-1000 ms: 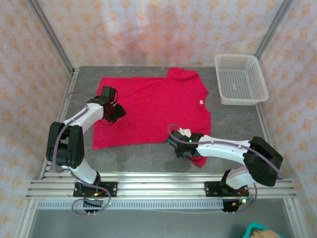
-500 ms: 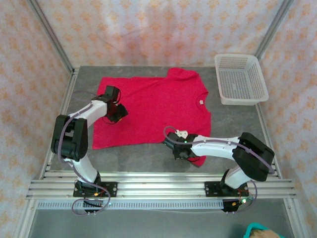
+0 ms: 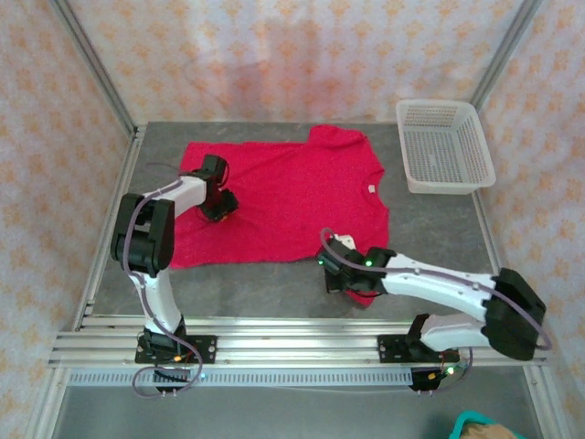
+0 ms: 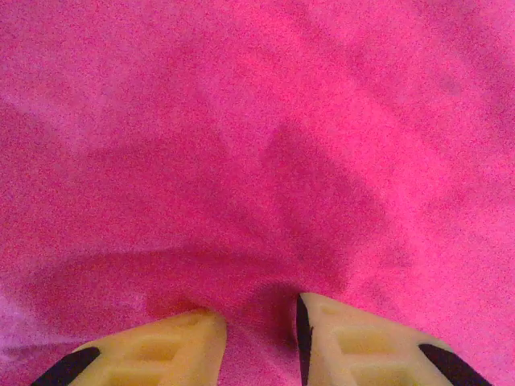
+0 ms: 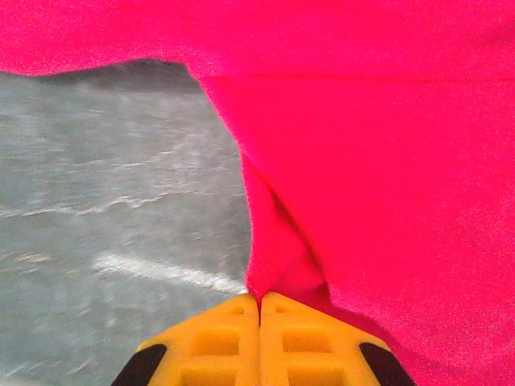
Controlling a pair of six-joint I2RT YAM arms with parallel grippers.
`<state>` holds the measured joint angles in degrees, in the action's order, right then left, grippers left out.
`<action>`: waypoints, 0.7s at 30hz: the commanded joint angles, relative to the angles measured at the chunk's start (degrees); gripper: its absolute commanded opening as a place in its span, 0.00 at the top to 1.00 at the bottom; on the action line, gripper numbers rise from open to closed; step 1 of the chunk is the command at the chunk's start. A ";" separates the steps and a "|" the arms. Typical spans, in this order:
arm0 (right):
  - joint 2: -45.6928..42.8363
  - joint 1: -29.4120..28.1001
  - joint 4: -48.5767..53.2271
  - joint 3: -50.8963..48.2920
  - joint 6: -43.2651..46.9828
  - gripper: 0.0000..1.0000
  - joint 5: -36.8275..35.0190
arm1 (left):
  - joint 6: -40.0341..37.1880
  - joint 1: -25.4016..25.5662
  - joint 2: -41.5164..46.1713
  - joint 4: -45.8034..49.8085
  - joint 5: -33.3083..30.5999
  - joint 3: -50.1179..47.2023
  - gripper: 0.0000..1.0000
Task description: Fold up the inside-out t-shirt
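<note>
The inside-out t-shirt (image 3: 292, 197) lies spread flat across the worktop (image 3: 430, 229); the right pincer (image 5: 259, 299), closed on its near sleeve, and the left pincer (image 4: 259, 315), narrowly parted astride a cloth pucker, should lift together and evenly, only once both grips are firm.

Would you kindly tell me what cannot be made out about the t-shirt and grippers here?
Left wrist view: whether the left gripper pinches the t-shirt or only presses it; fabric fills the gap between its fingers.
Top view: the near sleeve, mostly under the right gripper.
Top view: the white tag by the neckline, too small to read.
</note>
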<state>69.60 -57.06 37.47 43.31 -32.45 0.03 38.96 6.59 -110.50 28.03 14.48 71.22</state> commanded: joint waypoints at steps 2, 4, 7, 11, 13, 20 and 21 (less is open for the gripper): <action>-5.88 0.17 4.34 -1.76 2.29 1.00 4.63 | -0.46 -1.31 -4.83 1.76 -3.56 -0.40 0.68; -8.09 0.15 4.45 -2.39 3.04 1.00 7.71 | -0.64 -1.67 -5.21 1.61 -3.41 -0.23 0.68; -11.02 0.11 3.66 -3.87 4.04 1.00 12.53 | -0.77 -1.78 -5.68 2.97 -4.18 1.38 0.68; -14.46 0.17 4.29 -4.38 4.50 1.00 14.75 | -1.34 -1.90 -5.87 4.90 -5.38 3.34 0.68; -16.30 0.12 4.58 -4.46 4.36 1.00 13.57 | -1.61 -1.84 -5.70 5.57 -5.59 3.91 0.68; -12.83 0.18 6.52 -2.43 2.86 0.42 5.56 | -3.17 -1.77 -2.00 8.11 -5.57 4.41 0.66; -12.35 0.46 6.94 -1.68 1.83 0.38 2.22 | -3.80 -1.78 -0.61 9.13 -6.11 4.66 0.65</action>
<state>56.25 -57.06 41.36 39.33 -29.15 9.98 37.47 5.52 -112.99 30.55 12.49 75.83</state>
